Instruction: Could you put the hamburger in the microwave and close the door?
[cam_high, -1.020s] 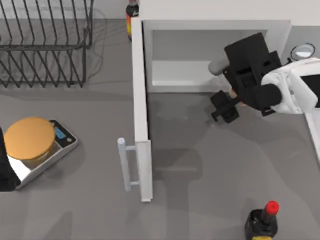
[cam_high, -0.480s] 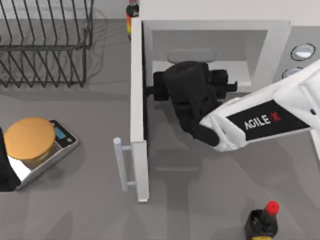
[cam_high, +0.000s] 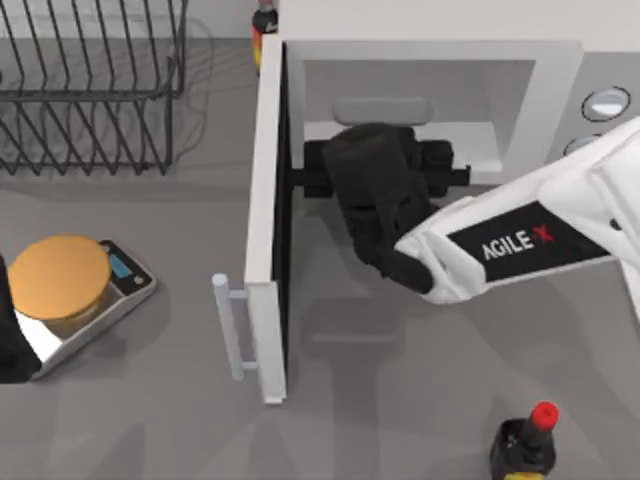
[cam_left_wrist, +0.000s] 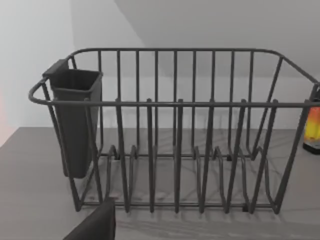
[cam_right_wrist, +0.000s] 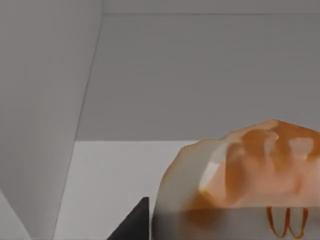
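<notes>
The white microwave (cam_high: 430, 52) stands at the back with its door (cam_high: 262, 250) swung out toward the front, bar handle (cam_high: 228, 325) on its left face. My right gripper (cam_high: 375, 165) reaches into the oven mouth, and its black body lies close against the door's dark inner face. In the right wrist view the hamburger (cam_right_wrist: 250, 165), pale with orange patches, sits close up above the oven floor. One dark fingertip (cam_right_wrist: 135, 222) presses its side, so the gripper is shut on it. My left arm (cam_high: 8, 345) is parked at the table's left edge.
A wire dish rack (cam_high: 90, 90) fills the back left. A scale carrying a flat orange disc (cam_high: 58, 277) sits at the left. A red-capped bottle (cam_high: 528, 440) stands front right, another bottle (cam_high: 263, 25) behind the door hinge. Silver knobs (cam_high: 606, 102) are on the microwave's right panel.
My right arm swung left from the microwave's right side into its opening with the hamburger. Since then it has barely moved, and the door has swung a little further left.
</notes>
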